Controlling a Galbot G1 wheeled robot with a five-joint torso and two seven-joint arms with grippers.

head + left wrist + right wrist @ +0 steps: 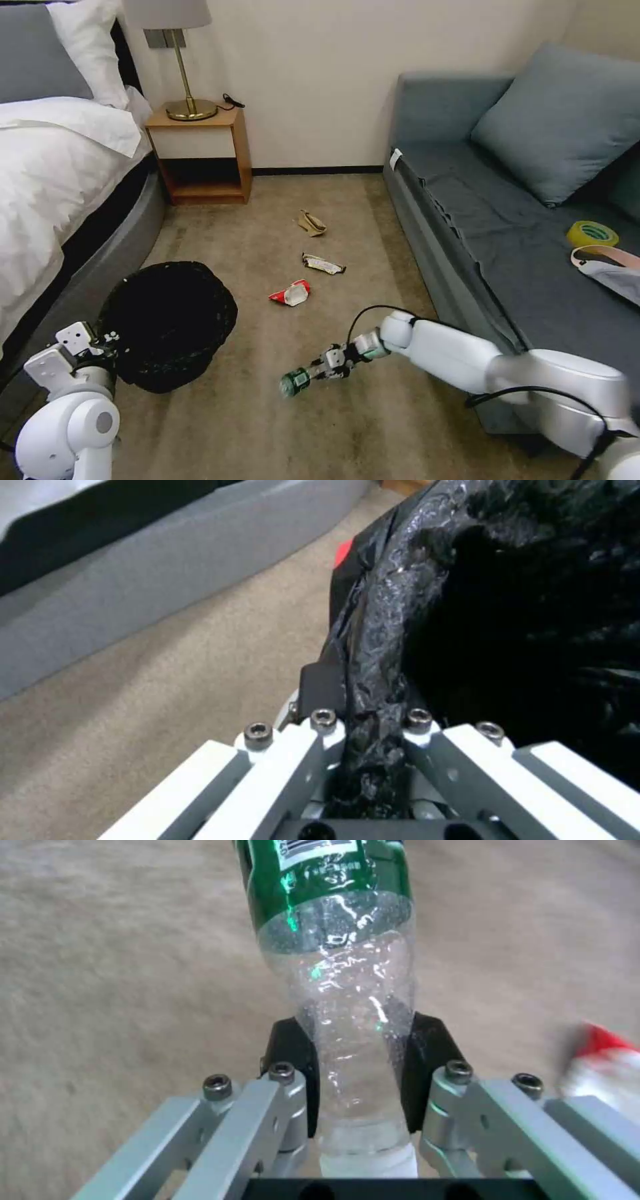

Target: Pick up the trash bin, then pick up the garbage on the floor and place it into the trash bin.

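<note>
The trash bin (170, 320), lined with a crinkly black bag, hangs at the lower left above the carpet. My left gripper (107, 343) is shut on its near rim; the left wrist view shows the bag rim (373, 690) pinched between the black pads. My right gripper (327, 363) is shut on a clear plastic bottle with a green label (297, 381), held above the carpet right of the bin. In the right wrist view the pads squeeze the bottle (347, 1005) near its neck. More garbage lies on the floor: a red-and-white wrapper (291, 293), a white-yellow snack wrapper (323, 265) and tan crumpled paper (312, 223).
A bed (53, 173) runs along the left, a wooden nightstand (203, 153) with a lamp stands at the back wall, and a grey sofa (507, 220) runs along the right. A yellow tape roll (592, 234) lies on the sofa. Open carpet (267, 427) spreads between.
</note>
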